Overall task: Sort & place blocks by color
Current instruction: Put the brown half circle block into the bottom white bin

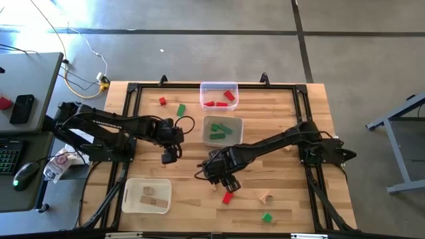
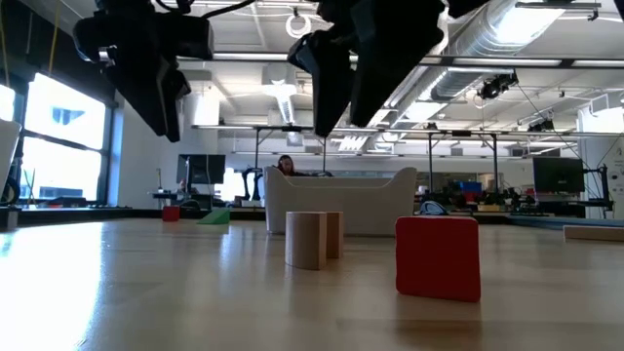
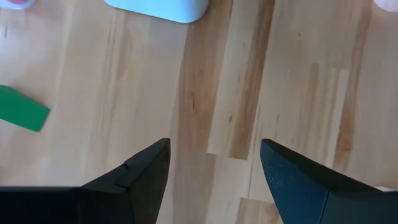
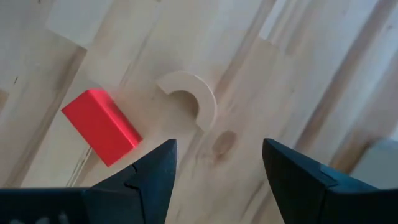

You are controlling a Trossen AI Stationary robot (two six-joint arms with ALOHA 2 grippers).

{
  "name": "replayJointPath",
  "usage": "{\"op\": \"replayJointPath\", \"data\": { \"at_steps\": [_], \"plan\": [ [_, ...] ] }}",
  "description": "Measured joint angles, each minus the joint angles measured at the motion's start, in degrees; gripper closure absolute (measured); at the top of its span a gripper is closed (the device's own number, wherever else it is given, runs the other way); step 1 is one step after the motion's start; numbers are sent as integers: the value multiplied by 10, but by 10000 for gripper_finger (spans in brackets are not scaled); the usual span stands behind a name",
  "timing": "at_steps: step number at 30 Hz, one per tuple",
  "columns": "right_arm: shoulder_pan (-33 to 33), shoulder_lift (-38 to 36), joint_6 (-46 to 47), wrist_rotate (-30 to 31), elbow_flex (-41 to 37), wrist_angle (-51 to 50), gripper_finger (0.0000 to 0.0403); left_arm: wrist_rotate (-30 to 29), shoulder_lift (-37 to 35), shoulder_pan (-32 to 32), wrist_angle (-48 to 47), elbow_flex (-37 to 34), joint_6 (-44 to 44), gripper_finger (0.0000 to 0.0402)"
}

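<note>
We're looking at two matte black arms, the left arm (image 1: 109,126) and the right arm (image 1: 282,141), each built from chunky jointed segments with thin black cables looping alongside. We see the left gripper (image 3: 214,180) ending in two dark wedge-shaped fingers with flat, angled inner faces and a faintly grainy finish. The right gripper (image 4: 217,177) shows us the same pair of black tapered fingers, edges crisply bevelled.
</note>
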Motion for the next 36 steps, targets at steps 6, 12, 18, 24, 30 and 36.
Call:
{"op": "replayJointPath", "data": {
  "at_steps": [6,12,18,24,30,36],
  "plan": [
    [7,25,0,-5,0,20,179,0,0,-6,1,0,-14,167],
    [7,54,0,-16,0,49,179,0,0,-7,2,0,-17,167],
    [7,78,0,-16,0,58,179,-1,0,-7,2,0,-17,167],
    [6,81,1,-18,0,70,179,-2,0,-7,10,0,-17,167],
    [2,90,6,-16,0,72,179,-2,1,-7,12,0,-17,167],
    [2,97,7,-14,0,75,180,-2,1,-7,13,0,-17,167]
  ]
}}
